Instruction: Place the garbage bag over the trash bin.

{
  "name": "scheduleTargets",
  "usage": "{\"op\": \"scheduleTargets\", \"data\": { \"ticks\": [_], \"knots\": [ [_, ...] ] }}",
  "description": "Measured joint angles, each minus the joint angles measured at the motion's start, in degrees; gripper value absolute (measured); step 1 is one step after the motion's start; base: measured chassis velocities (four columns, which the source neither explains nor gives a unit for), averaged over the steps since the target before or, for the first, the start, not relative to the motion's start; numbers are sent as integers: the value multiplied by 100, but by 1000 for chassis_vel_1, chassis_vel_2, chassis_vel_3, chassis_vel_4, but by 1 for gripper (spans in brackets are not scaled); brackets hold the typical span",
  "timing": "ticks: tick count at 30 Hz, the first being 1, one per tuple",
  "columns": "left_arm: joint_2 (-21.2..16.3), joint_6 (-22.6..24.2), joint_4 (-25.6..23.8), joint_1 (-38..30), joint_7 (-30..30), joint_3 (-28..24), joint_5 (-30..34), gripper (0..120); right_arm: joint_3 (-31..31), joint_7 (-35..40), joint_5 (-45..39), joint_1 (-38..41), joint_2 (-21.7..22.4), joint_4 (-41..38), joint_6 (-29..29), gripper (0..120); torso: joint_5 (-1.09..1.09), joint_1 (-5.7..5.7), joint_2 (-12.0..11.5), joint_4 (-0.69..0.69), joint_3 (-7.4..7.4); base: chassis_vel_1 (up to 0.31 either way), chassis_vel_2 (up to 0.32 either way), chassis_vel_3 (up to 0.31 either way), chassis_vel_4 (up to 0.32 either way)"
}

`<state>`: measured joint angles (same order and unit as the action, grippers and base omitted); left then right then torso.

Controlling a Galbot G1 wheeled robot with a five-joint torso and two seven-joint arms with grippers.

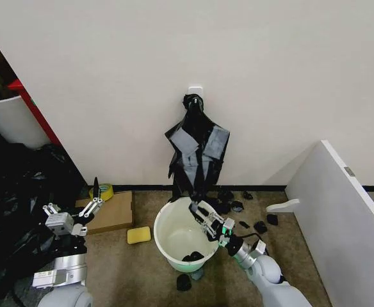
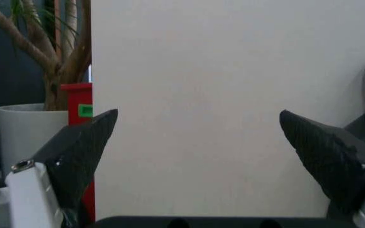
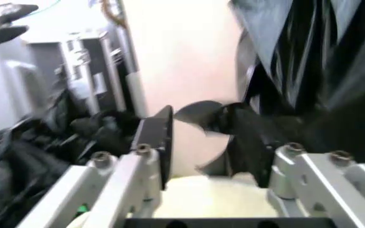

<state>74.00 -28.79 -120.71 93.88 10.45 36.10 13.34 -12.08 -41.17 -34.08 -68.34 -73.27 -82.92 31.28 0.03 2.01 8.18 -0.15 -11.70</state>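
One black garbage bag (image 1: 198, 148) hangs on the wall from a white hook (image 1: 195, 89). It is a bunch of shiny black plastic with grey patches, and its bottom end hangs down to just above the back rim of the trash bin (image 1: 168, 225). The trash bin is white and round and sits on the floor right under the bag. Inside the bin there is a small dark scrap (image 1: 193, 257) lying near the front wall. The rest of the inside looks bare.

The right gripper (image 1: 198, 211) is at the back rim of the bin, at the bottom end of the bag. In the right wrist view its fingers (image 3: 158, 137) are apart, with a bit of black plastic (image 3: 209, 118) between them. I cannot tell if they pinch it.

The left gripper (image 1: 96, 193) is held up off to the left, over a flat cardboard box (image 1: 114, 213). Its fingers (image 2: 81, 152) are spread wide and hold nothing.

More black scraps (image 1: 251, 217) lie on the floor behind and in front of the bin. A yellow sponge (image 1: 138, 235) lies beside it.
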Motion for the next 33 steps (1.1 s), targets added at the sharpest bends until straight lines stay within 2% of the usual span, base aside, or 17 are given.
{"op": "scheduleTargets", "data": {
  "ticks": [1,2,4,7,10,14,18,28,33],
  "knots": [
    [-5,0,7,-4,-1,1,2,100,47,289,0,-63,34,-149,24,42,0,0,0,0,0,0,0,0,0],
    [-5,0,7,-4,-1,1,2,100,47,289,0,-63,34,-149,24,42,0,0,0,0,0,0,0,0,0],
    [-9,0,25,-12,-2,-1,2,100,113,777,-14,-119,48,-380,28,48,0,0,0,-1,0,0,0,0,0],
    [-12,0,53,-26,-7,-18,1,100,101,1301,-26,-17,-26,-534,18,61,0,0,0,0,0,0,0,0,0],
    [-24,1,61,-29,-9,-20,-1,100,43,1630,53,94,-81,-561,-14,69,0,0,0,1,0,0,0,0,0],
    [-55,6,102,-63,-11,-8,11,100,-41,2458,309,410,-182,-515,-158,88,0,0,0,1,0,0,0,0,0],
    [-55,7,147,-88,-12,-14,13,100,-109,2645,438,684,-248,-271,-196,98,0,0,-1,1,0,0,0,0,0],
    [-51,-2,216,-117,-12,-14,12,100,-165,2507,537,1024,-274,272,-211,97,0,0,-1,0,0,0,0,0,0],
    [-47,-16,223,-115,-10,-9,6,100,-158,2400,538,1123,-348,347,-214,82,0,0,-1,0,0,0,0,0,0]
  ]
}}
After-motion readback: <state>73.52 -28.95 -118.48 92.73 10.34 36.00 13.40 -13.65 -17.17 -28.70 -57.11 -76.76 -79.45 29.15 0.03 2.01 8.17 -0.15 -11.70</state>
